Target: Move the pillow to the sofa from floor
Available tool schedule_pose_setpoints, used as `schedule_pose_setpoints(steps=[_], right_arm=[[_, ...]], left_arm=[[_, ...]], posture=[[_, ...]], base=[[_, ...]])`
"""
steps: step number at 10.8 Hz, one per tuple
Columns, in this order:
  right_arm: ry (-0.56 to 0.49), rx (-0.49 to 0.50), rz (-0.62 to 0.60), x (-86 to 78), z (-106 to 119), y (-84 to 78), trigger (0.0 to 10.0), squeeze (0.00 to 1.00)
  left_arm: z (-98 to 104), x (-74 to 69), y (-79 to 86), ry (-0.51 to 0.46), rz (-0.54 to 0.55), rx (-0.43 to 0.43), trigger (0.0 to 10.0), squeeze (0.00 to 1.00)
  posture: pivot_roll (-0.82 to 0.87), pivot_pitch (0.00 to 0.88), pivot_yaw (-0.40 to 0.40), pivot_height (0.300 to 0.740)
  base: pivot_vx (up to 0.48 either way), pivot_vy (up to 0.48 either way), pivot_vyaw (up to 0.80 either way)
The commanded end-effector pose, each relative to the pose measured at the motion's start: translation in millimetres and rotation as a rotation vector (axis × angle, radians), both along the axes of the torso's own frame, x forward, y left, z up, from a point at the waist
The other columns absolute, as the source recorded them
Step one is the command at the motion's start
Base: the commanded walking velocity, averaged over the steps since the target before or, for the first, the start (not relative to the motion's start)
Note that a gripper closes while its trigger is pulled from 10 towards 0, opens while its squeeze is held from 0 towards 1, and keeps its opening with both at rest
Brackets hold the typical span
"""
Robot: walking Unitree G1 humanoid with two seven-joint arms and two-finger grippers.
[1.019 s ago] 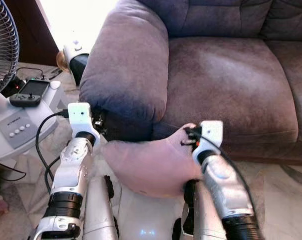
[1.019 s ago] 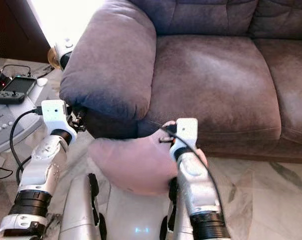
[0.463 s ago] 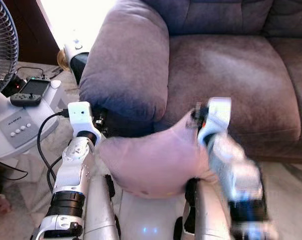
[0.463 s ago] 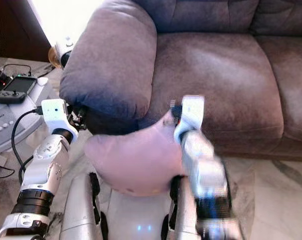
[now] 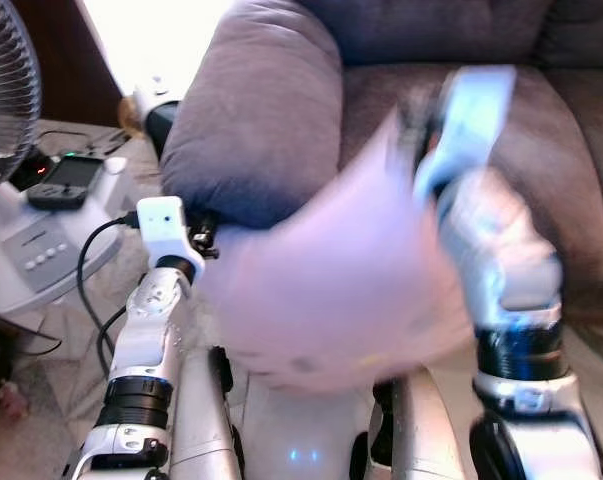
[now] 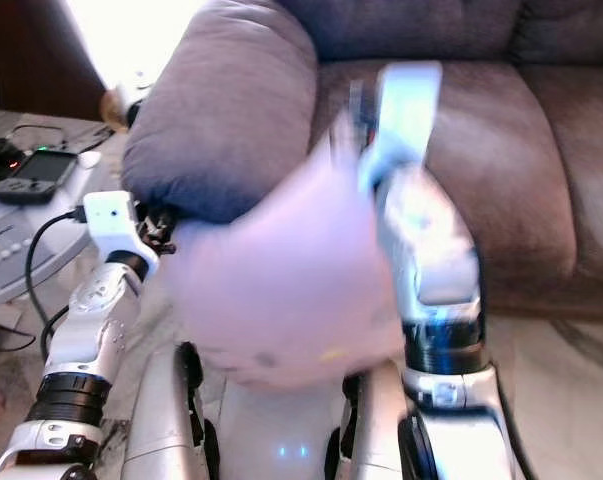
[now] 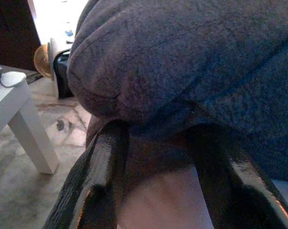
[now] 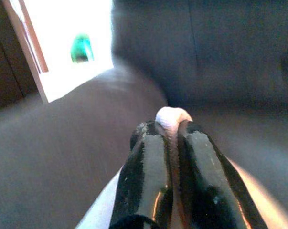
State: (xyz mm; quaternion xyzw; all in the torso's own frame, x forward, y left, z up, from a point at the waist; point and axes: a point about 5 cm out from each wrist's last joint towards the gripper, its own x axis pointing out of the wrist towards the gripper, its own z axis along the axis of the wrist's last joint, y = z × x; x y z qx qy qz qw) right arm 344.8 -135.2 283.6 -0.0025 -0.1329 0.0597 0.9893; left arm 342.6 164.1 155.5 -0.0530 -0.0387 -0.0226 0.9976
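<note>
Right gripper (image 8: 171, 143) clamped on pillow (image 5: 331, 280) corner, left gripper (image 7: 158, 191) spread near opposite edge; soft, light, floppy.

The sofa (image 5: 271, 110) is covered in matt, napped grey-purple cloth. The pillow (image 5: 331, 290) is soft pink fabric. Glossy black plastic fingers (image 8: 148, 176) are seen pinching it.

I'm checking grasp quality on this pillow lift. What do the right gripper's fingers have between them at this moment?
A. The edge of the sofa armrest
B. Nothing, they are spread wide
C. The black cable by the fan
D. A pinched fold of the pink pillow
D: in the right wrist view the right gripper has its two black fingers closed on a bunched fold of the pink pillow, raised before the sofa.
</note>
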Motion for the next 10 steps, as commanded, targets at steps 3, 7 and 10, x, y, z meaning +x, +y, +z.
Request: schedule_pose_setpoints(steps=[3, 7, 10], right_arm=[[-0.045, 0.047, -0.078, -15.4, -36, -19.9, 10.0, 0.0], [-0.047, 0.107, -0.098, -21.4, -51, -20.4, 10.0, 0.0], [-0.073, 0.099, -0.097, -19.2, -47, -20.8, 10.0, 0.0]], left_arm=[[23, -5.1, 5.5, -0.142, 0.022, -0.003, 10.0, 0.0], [30, -7.5, -4.9, -0.186, -0.017, -0.023, 10.0, 0.0], [32, -8.6, -5.3, -0.195, -0.023, -0.029, 10.0, 0.0]], posture=[[0.07, 0.061, -0.014, 0.526], [0.07, 0.032, -0.006, 0.526], [0.08, 0.023, -0.005, 0.526]], base=[[0.0, 0.0, 0.0], [0.0, 0.0, 0.0], [0.0, 0.0, 0.0]])
